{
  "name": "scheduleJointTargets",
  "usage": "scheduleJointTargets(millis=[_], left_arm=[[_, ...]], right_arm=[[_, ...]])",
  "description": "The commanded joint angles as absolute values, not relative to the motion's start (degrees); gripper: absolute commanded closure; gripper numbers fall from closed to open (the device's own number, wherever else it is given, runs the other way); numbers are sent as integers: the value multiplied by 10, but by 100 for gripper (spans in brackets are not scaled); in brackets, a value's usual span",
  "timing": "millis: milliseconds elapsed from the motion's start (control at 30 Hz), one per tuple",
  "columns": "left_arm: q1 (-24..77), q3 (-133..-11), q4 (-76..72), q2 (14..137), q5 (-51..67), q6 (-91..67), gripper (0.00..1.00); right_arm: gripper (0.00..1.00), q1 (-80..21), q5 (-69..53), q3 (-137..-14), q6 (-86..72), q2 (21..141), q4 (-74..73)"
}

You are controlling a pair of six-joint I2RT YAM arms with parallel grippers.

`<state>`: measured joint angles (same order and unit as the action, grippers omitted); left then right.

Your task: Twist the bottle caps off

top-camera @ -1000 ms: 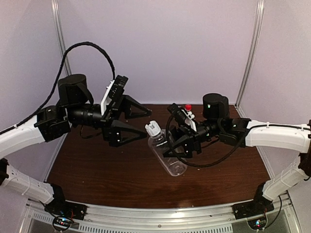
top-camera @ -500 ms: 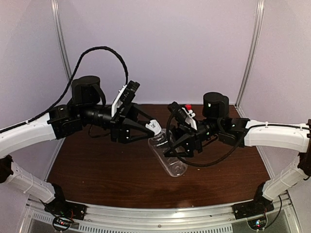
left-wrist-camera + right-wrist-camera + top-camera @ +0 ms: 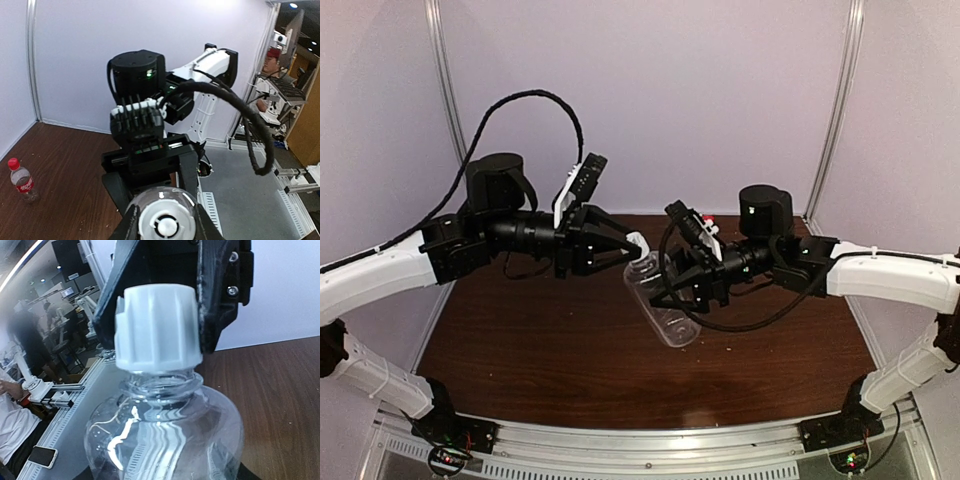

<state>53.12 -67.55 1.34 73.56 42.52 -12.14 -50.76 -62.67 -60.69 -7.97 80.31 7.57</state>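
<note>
**White cap clamped, bottle held in the air: twist is the step in hand**

- White cap (image 3: 157, 325) is sitting square on the neck of the plain clear bottle (image 3: 665, 305). It looks fully screwed on.
- The bottle is hanging tilted above the middle of the table (image 3: 520, 345), with the cap end pointing toward the left arm and the base toward the near edge.
- Left gripper (image 3: 634, 246) is pinching the cap tight, one finger on each ribbed side. Its wrist camera is looking almost straight down the cap's axis.
- Right gripper (image 3: 668, 288) is clasping the bottle's body, its jaws standing part way open around it.
- Red-capped bottle (image 3: 21, 181) is standing upright toward the back of the table, well apart, with nothing touching it.

Judgement on doing the turn well:
- Roll the left wrist about the cap's own axis, anticlockwise as seen from the cap end.
- Any off-axis swing would be levering the neck sideways instead of loosening the thread.
- The right hand is doing the bracing. The clear wall looks thin, so the body may spin or buckle in the jaws if the cap is stiff.
- One wrist roll will probably not be enough, so expect to release, wind back and re-grip.
- Let the left hand back off along the axis as the cap rises.
</note>
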Motion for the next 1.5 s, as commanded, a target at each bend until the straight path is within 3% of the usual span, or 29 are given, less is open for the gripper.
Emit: scheduleJointTargets(millis=[0,233,400,567,700,900,1167,1467], left_arm=[[538,-679,-12,739,284,-199,77],[570,-725,55,765,77,-297,81],[576,-743,55,798,43,-328,81],[575,-745,53,805,37,-330,77],[576,-738,42,800,50,-323,69],[576,-725,32,782,92,-274,40],[573,-681,24,714,125,-190,14],[557,-662,20,676,323,-100,6]], right_arm=[[55,-509,-450,-629,-58,794,32],[55,-510,-269,-622,-46,786,28],[54,-510,-202,-607,-56,782,52],[54,-510,-214,-599,-56,780,56],[54,-510,-240,-596,-52,779,52],[52,-508,-300,-587,-44,763,53],[49,-505,-395,-579,-27,739,43],[47,-504,-566,-591,-27,758,45]])
